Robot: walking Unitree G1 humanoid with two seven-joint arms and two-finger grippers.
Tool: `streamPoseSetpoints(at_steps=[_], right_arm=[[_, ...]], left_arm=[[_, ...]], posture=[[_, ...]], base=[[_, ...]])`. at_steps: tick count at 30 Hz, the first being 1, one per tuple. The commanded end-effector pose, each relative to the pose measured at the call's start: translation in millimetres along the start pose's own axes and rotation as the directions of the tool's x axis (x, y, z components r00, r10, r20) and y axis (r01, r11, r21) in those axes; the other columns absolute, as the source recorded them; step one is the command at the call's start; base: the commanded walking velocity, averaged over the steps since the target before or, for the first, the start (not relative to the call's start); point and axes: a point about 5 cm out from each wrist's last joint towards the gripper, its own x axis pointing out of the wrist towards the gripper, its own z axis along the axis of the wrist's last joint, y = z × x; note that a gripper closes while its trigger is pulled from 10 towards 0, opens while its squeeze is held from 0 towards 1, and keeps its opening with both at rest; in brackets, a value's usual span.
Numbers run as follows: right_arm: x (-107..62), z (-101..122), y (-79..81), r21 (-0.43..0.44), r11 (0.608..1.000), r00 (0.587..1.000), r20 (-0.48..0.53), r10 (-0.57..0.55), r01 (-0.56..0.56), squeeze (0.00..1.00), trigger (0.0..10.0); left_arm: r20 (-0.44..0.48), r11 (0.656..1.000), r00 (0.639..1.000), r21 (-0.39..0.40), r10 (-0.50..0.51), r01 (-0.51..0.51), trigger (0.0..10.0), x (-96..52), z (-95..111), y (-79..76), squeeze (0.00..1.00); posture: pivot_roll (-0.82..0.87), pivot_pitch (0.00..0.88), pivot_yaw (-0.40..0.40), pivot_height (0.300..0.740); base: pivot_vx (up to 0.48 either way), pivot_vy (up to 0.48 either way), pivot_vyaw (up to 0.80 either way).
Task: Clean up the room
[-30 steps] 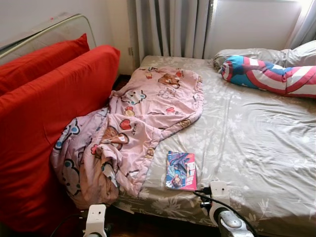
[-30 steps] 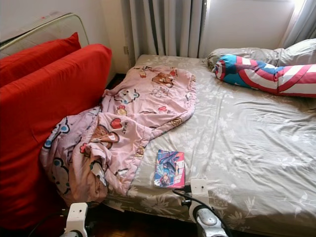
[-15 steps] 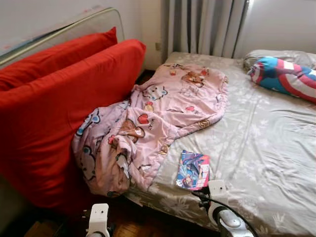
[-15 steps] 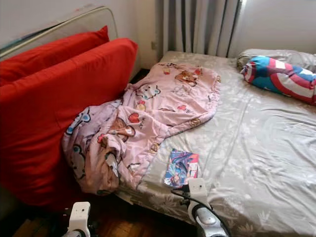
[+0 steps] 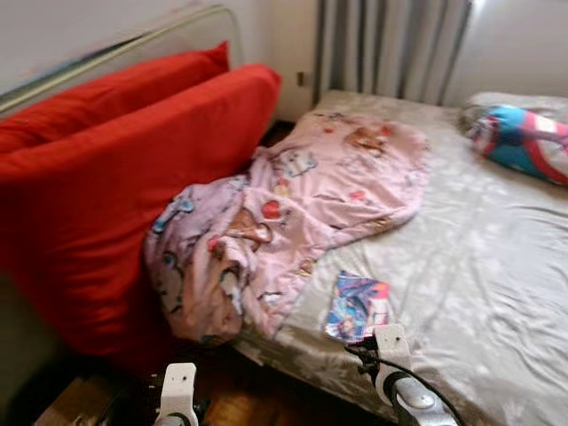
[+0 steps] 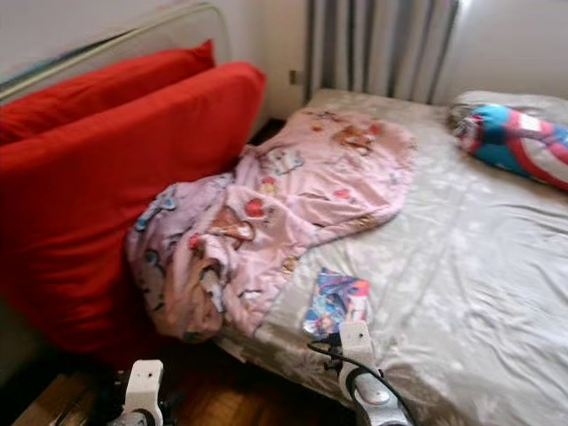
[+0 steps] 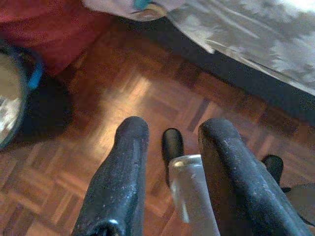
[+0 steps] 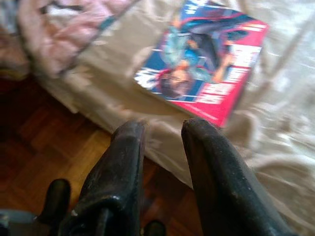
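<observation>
A crumpled pink cartoon blanket (image 5: 293,213) lies across the left side of the bed (image 5: 497,266) and hangs over its near corner. A colourful comic book (image 5: 357,306) lies flat on the grey floral sheet near the front edge. My right gripper (image 8: 164,129) hovers open and empty at that edge, just short of the comic book (image 8: 206,59). My left gripper (image 7: 172,130) hangs open and empty over the parquet floor (image 7: 123,88) beside the bed. Both wrists show at the bottom of the head views.
Big red cushions (image 5: 106,177) lean against a rail left of the bed. A red, white and blue bolster pillow (image 5: 524,142) lies at the far right by the grey curtains (image 5: 390,44). A round blue-rimmed object (image 7: 10,98) sits on the floor.
The whole picture has slid right and turned blurry, so the camera has turned left. Blanket, comic book and pillow lie where they were.
</observation>
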Motion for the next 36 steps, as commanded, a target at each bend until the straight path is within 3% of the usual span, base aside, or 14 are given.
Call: streamPoseSetpoints(at_steps=[1,36], right_arm=[[-1.1,-3.0,-1.3,0.022,1.0,1.0,-0.001,-0.002,0.002,0.0,10.0],[0.2,0.3,2.1,0.032,0.999,1.0,0.003,0.025,-0.025,0.0,10.0]], left_arm=[[-0.006,1.0,1.0,0.0,0.004,-0.004,10.0,-0.3,-0.9,2.2,0.0],[0.008,1.0,1.0,-0.001,-0.009,0.009,10.0,0.6,2.5,-0.9,0.0]], posture=[[-0.08,0.0,0.021,0.74],[-0.09,0.0,0.02,0.74]], base=[[0.0,0.0,0.0],[0.0,0.0,0.0]])
